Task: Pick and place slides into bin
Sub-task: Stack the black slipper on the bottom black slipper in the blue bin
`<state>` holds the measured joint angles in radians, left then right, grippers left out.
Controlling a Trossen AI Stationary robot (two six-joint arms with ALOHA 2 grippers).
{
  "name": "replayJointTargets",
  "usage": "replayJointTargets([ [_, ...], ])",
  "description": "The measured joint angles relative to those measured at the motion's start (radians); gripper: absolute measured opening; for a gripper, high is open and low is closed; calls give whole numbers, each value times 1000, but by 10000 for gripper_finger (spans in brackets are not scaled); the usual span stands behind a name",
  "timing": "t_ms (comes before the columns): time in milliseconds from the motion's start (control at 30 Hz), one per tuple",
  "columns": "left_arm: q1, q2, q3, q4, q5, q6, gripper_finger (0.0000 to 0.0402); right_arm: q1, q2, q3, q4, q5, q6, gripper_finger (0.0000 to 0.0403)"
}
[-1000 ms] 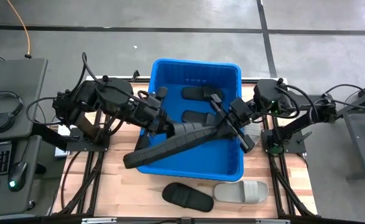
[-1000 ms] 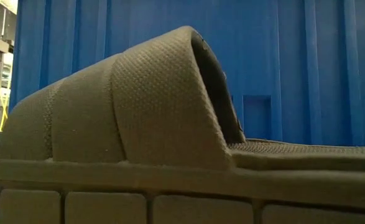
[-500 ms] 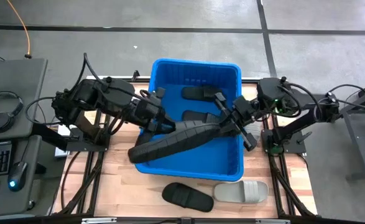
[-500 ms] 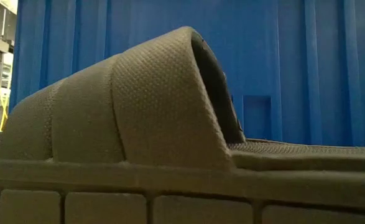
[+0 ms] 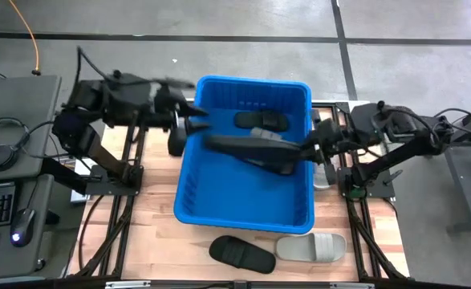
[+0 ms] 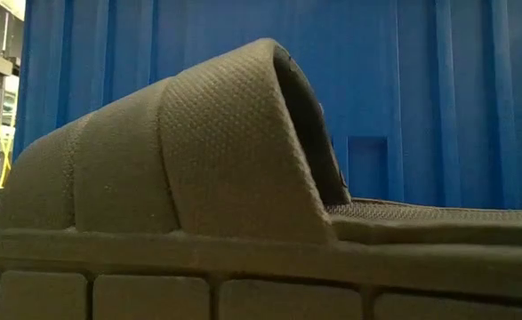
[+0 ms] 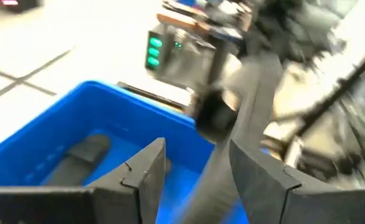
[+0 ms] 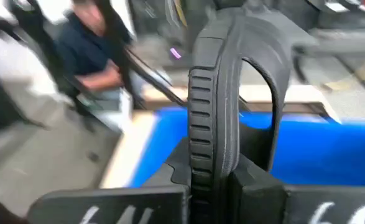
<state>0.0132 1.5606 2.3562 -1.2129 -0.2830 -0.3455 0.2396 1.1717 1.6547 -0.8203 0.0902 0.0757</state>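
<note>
The job looks partly done. At least 1 black sandal (image 5: 261,120) already lies on the floor of the blue bin (image 5: 219,210), near its far wall. Another black slide (image 5: 255,149) hangs over the middle of the bin, clenched at 1 end by the right gripper (image 5: 309,149), which reaches in over the bin's right rim; in the right wrist view its ribbed sole edge (image 8: 207,118) stands on edge between the shut fingers. The left gripper (image 5: 188,126) sits at the bin's left rim with its fingers apart and nothing between them, so it appears to have let go.

Still on the table in front of the bin are 1 black sandal (image 5: 241,254) and 1 light grey sandal (image 5: 312,246), lying just beside each other. Something pale (image 5: 325,172) also shows by the bin's right wall, too hidden to identify.

The held slide is matte black, long and flat, with 1 wide strap.
</note>
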Motion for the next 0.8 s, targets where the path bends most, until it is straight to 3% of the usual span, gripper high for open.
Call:
replayJointTargets([
  [200, 58, -49, 0, -5, -18, -143, 149, 70, 27, 0, -132, 208, -253, 14],
  [533, 65, -48, -1, -7, 84, -359, 130, 104, 93, 0, -114, 533, -811, 14],
  [667, 66, -48, -1, -6, 82, -464, 127, 133, 112, 0, -101, 674, -1076, 14],
  [800, 66, -48, -1, -1, 66, -615, 127, 169, 114, 0, -52, 806, -1235, 14],
])
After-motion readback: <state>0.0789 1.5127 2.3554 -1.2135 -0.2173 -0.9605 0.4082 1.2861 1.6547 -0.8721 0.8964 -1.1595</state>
